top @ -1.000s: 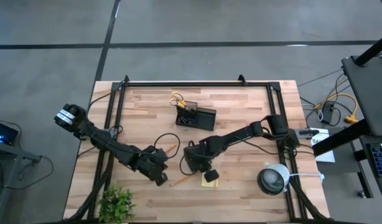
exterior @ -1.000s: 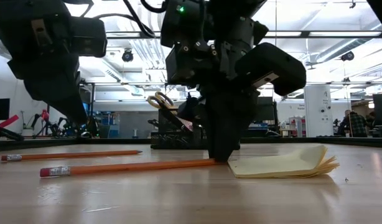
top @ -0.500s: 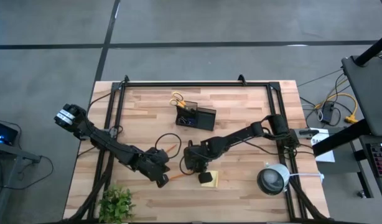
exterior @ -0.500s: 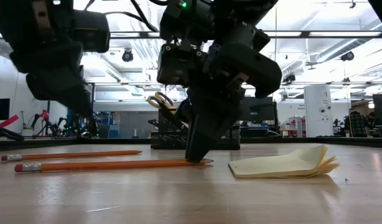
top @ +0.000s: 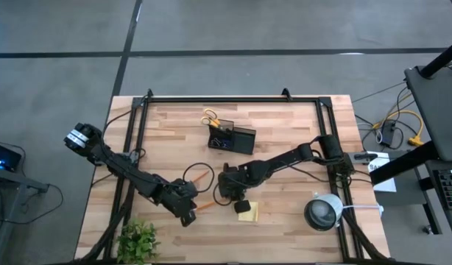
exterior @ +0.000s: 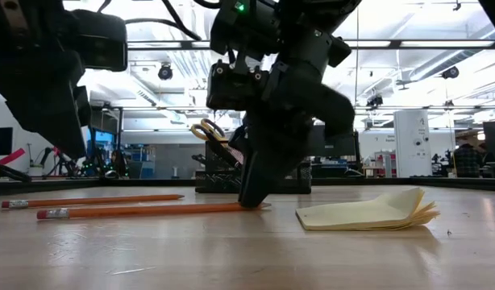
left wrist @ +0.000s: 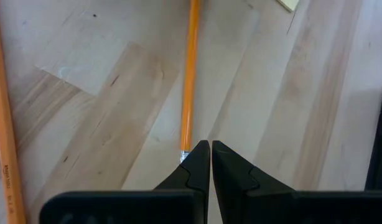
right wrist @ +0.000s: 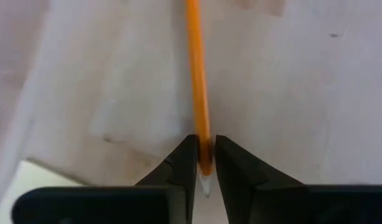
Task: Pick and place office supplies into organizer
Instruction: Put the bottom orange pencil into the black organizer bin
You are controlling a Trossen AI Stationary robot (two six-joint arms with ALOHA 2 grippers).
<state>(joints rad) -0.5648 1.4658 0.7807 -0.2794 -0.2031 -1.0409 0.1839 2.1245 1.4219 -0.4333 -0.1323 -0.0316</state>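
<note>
Orange pencil [right wrist: 197, 93] | tip end (flat on wood) between right tool [right wrist: 203, 163] fingers

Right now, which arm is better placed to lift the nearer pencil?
Right. The right gripper already has its jaws around the pencil near its tip. The left gripper sits at the eraser end with jaws shut, holding nothing.

A pale butcher-block wooden table [top: 285, 125] with a black metal frame stands on a grey concrete floor [top: 57, 66]. A small leafy green plant [top: 140, 241] sits at its near left corner, and a round white-grey device [top: 323, 213] near its right edge. A person in dark clothes [exterior: 456, 159] shows far across the room.
</note>
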